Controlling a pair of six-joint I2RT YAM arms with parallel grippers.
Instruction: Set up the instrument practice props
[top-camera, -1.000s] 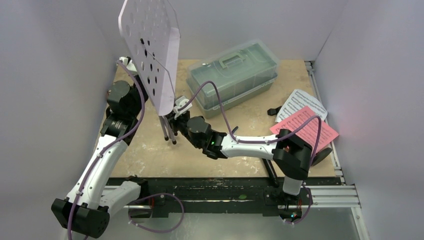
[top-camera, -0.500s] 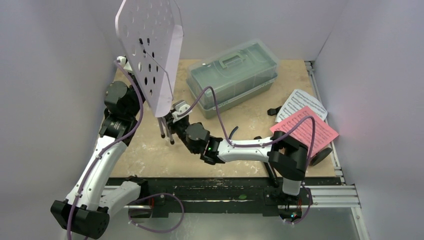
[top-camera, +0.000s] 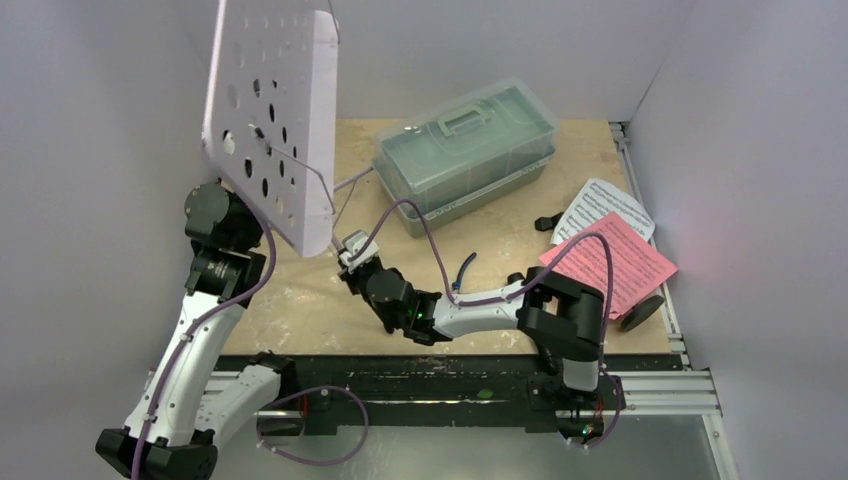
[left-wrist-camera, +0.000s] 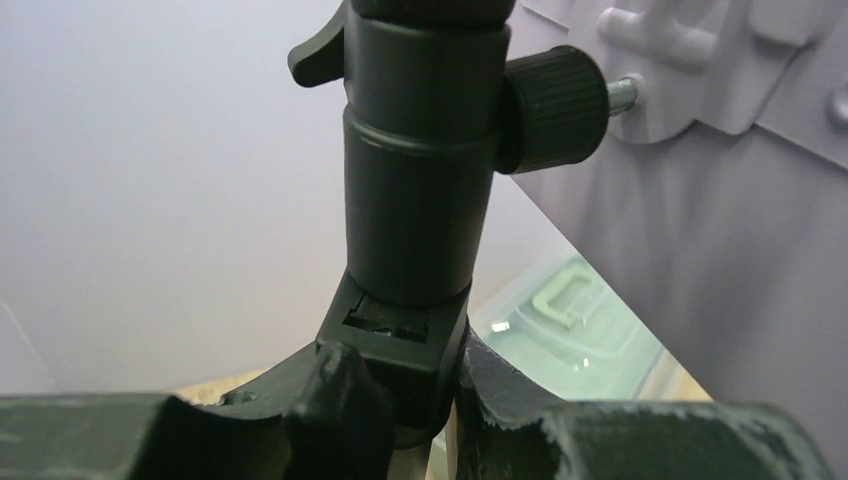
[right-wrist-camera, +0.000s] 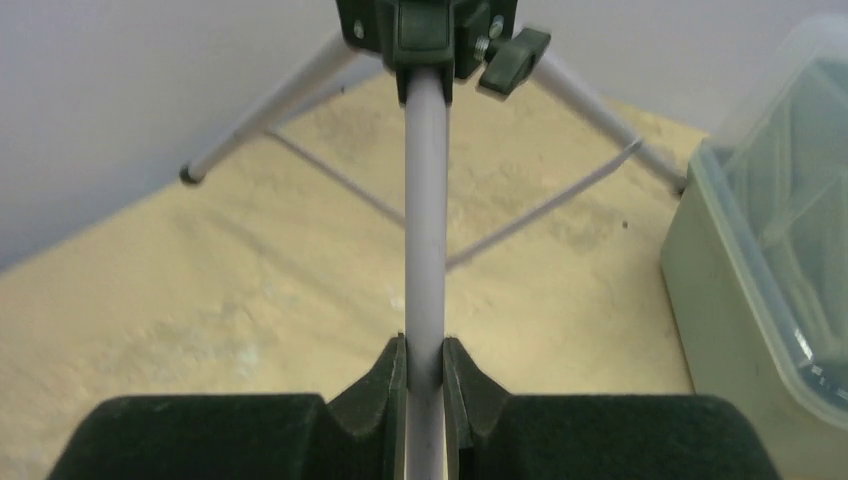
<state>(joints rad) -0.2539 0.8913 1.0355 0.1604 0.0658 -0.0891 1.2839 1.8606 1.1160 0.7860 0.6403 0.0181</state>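
Top view, stand: the music stand (top-camera: 270, 110) was tilted over the left of the desk (top-camera: 300, 300), its perforated board up and to the left of the right fingers (top-camera: 347, 258).
Top view, right fingers: closed on the stand just below the board.
Top view, sheets: the pink sheet (top-camera: 612, 262) overlapped the white sheet (top-camera: 600, 205), both well apart to the right of the right fingers.
Top view, toolbox: the green toolbox (top-camera: 465, 150) sat beyond the right fingers, between them and the sheets.
Left wrist view, left fingers: the left fingers (left-wrist-camera: 345, 395) gripped the black joint under the dark collar (left-wrist-camera: 415, 230); a black knob (left-wrist-camera: 550, 108) stuck out to their upper right.
Right wrist view, right fingers: pinched tight on the lilac pole (right-wrist-camera: 425, 200), which ran straight ahead of them to a black hub (right-wrist-camera: 425, 30).
Right wrist view, legs: the legs (right-wrist-camera: 270, 105) splayed from the hub to both sides; whether the feet touched the desk could not be told.
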